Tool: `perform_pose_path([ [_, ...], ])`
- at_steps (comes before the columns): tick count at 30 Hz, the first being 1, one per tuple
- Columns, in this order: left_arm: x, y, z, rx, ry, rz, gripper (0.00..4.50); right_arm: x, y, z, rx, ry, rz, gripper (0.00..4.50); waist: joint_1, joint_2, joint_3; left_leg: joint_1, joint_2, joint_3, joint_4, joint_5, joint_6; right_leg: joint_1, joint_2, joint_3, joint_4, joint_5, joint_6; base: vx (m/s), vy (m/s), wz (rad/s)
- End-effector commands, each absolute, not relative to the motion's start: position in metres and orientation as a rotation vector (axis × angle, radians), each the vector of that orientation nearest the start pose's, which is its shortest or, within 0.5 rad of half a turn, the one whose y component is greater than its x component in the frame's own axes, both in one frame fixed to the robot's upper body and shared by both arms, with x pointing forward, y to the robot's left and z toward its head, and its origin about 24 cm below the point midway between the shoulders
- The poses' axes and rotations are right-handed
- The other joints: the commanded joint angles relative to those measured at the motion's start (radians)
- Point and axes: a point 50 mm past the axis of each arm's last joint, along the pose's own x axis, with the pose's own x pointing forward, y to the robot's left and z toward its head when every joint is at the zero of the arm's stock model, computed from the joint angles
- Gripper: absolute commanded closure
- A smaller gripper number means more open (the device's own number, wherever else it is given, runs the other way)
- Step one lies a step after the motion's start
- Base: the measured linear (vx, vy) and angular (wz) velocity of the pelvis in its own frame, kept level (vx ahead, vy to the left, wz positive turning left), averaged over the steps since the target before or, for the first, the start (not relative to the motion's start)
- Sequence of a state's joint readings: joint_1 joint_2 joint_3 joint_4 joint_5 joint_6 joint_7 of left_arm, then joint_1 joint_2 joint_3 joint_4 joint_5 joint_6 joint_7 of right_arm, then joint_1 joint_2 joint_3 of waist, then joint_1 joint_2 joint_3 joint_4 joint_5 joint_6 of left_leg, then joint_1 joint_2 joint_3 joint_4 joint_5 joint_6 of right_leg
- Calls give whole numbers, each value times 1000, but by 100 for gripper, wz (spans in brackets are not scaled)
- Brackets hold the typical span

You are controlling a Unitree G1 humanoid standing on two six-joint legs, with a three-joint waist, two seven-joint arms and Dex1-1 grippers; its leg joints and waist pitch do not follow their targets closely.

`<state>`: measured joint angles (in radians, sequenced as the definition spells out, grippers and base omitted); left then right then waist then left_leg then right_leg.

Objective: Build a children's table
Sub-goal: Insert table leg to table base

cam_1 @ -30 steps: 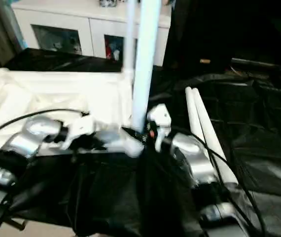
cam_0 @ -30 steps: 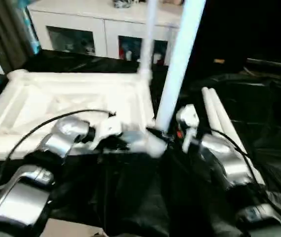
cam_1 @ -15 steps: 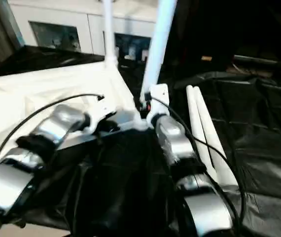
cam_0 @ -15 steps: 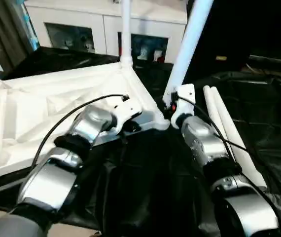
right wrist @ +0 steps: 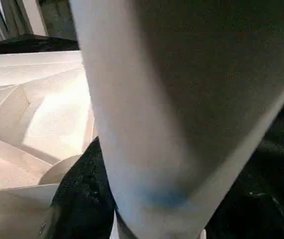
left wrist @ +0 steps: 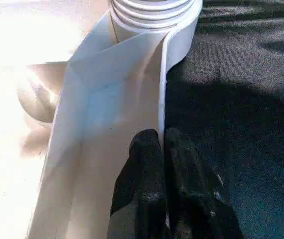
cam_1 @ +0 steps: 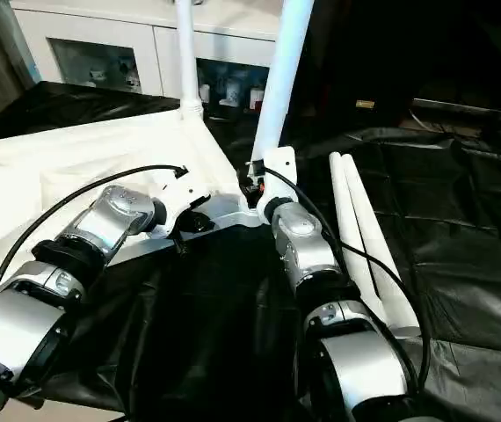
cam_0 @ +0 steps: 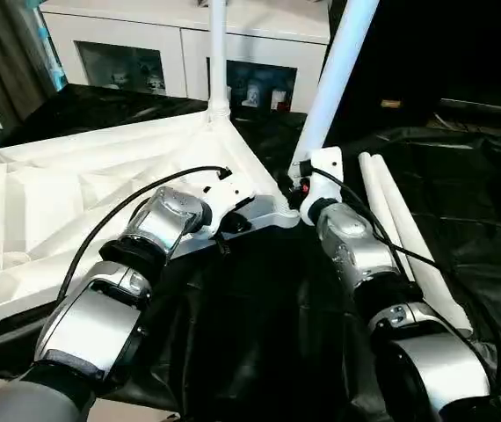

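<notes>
Left gripper (left wrist: 162,144) pinches my tabletop's (cam_0: 75,202) rim by the near socket; right gripper (cam_0: 304,187) clasps the leg (cam_0: 334,83) low there. Plastic looks light, stiff and slick, so grip near the socket.

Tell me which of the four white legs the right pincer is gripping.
The leaning leg at the tabletop's near corner, gripped at its base by the right pincer. Another leg stands in the far corner; two legs lie loose on the black cloth.
</notes>
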<state>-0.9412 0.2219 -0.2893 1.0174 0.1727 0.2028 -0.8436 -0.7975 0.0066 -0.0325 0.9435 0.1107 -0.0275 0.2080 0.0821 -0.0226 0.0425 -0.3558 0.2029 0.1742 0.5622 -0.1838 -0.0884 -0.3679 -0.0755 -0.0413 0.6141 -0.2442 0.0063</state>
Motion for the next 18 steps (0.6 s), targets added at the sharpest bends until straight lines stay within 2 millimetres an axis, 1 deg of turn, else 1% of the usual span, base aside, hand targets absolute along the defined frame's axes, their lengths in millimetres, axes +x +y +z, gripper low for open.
perform_pose_path([
  [1, 381, 103, 89, 544, 459, -928, 450, 352, -62, 22, 101, 371, 467, 263, -2, 11, -45, 9, 27, -4, -67, -147, 9, 37, -64, 40, -62, 90, -249, 0, 0, 0],
  [2, 379, 102, 89, 543, 457, -955, 450, 352, -61, 24, 109, 366, 491, 263, -3, 13, -48, 9, 28, -4, -66, -143, 9, 38, -64, 40, -61, 96, -249, 0, 0, 0],
  [3, 378, 102, 88, 546, 457, -985, 450, 352, -60, 26, 116, 358, 520, 263, -4, 11, -49, 7, 27, -4, -65, -129, 13, 39, -63, 39, -58, 120, -250, 0, 0, 0],
  [4, 374, 101, 89, 557, 439, -1054, 450, 353, -59, 29, 113, 346, 577, 263, -6, 12, -52, 6, 27, -5, -63, -113, 22, 43, -64, 38, -55, 150, -257, 0, 0, 0],
  [5, 373, 102, 88, 560, 441, -1065, 450, 353, -59, 30, 108, 346, 595, 263, -8, 10, -52, 3, 26, -4, -62, -104, 29, 45, -63, 38, -54, 170, -261, 0, 0, 0],
  [6, 371, 105, 87, 568, 451, -1097, 450, 352, -60, 31, 94, 348, 650, 263, -12, 12, -56, 3, 25, -5, -58, -80, 42, 46, -62, 37, -49, 221, -270, 0, 0, 0],
  [7, 371, 105, 87, 568, 451, -1097, 450, 352, -60, 31, 94, 348, 650, 263, -17, 12, -57, 3, 25, -4, -55, -62, 56, 47, -61, 36, -46, 259, -280, 0, 0, 0],
  [8, 368, 108, 87, 574, 464, -1137, 450, 350, -62, 31, 65, 351, 719, 263, -17, 13, -57, 4, 25, -4, -54, -56, 63, 46, -62, 36, -45, 271, -286, 0, 0, 0],
  [9, 362, 114, 87, 595, 458, -1232, 450, 346, -69, 31, 18, 365, 840, 263, -18, 11, -57, 1, 24, -3, -51, -42, 79, 50, -61, 35, -43, 295, -293, 0, 0, 0],
  [10, 359, 118, 87, 602, 464, -1266, 450, 343, -74, 31, -8, 371, 900, 263, -18, 12, -58, 0, 26, -5, -50, -40, 96, 54, -60, 32, -42, 317, -300, 0, 0, 0],
  [11, 358, 119, 87, 604, 467, -1277, 450, 342, -76, 31, -18, 373, 923, 263, -16, 12, -59, -1, 26, -3, -47, -34, 101, 54, -59, 32, -39, 335, -303, 0, 0, 0],
  [12, 357, 120, 87, 606, 458, -1300, 450, 341, -79, 31, -30, 377, 957, 263, -13, 16, -60, 5, 30, 0, -46, -31, 104, 48, -59, 31, -37, 353, -311, 0, 0, 0],
  [14, 353, 122, 89, 613, 422, -1353, 450, 337, -85, 30, -49, 387, 1027, 263, -10, 15, -58, 4, 31, 1, -46, -37, 107, 49, -58, 28, -36, 342, -318, 0, 0, 0],
  [15, 348, 125, 92, 637, 378, -1419, 450, 331, -94, 30, -80, 401, 1111, 263, -6, 14, -59, 4, 34, -1, -45, -42, 107, 51, -59, 28, -36, 335, -319, 0, 0, 0],
  [17, 344, 130, 93, 659, 363, -1462, 450, 326, -102, 30, -106, 411, 1194, 263, -3, 16, -60, 5, 36, 1, -44, -51, 112, 49, -59, 28, -34, 338, -321, 0, 0, 0],
  [18, 343, 131, 93, 661, 360, -1469, 450, 324, -103, 30, -109, 412, 1208, 263, -1, 15, -60, 6, 37, 1, -44, -52, 111, 47, -59, 28, -34, 333, -321, 0, 0, 0],
])
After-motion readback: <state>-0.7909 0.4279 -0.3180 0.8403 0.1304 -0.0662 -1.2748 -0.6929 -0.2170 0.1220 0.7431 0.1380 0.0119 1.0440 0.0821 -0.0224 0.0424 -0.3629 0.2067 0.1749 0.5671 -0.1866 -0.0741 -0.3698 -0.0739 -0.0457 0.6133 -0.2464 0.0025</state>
